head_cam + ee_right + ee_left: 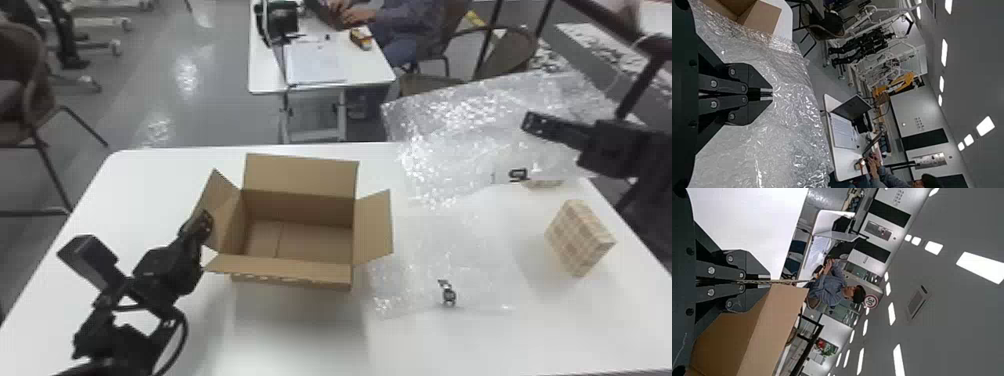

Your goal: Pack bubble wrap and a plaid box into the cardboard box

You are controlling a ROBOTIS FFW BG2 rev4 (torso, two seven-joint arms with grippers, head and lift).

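Left gripper point(202, 222), lower left, is clamped on a flap point(223, 202) of the cardboard box point(300, 206); bubble wrap point(450, 130), spread from upper right toward lower centre, is overlapped by the nearer right gripper point(529, 121), fingers together; plaid box point(577, 240), right.

A white worktable point(280, 335) spread across the foreground of the head view. Beyond it, on the grey floor point(135, 85), stood a smaller white table point(372, 75), which held papers point(320, 62), a dark object point(282, 20) that was perhaps a bag, and a small yellow-and-black item point(361, 39). A brown chair point(12, 65) stood at the left edge. The left wrist view took in a round red-rimmed sign point(871, 301) and bright ceiling lights point(981, 266); the right wrist view, an open laptop point(853, 107)
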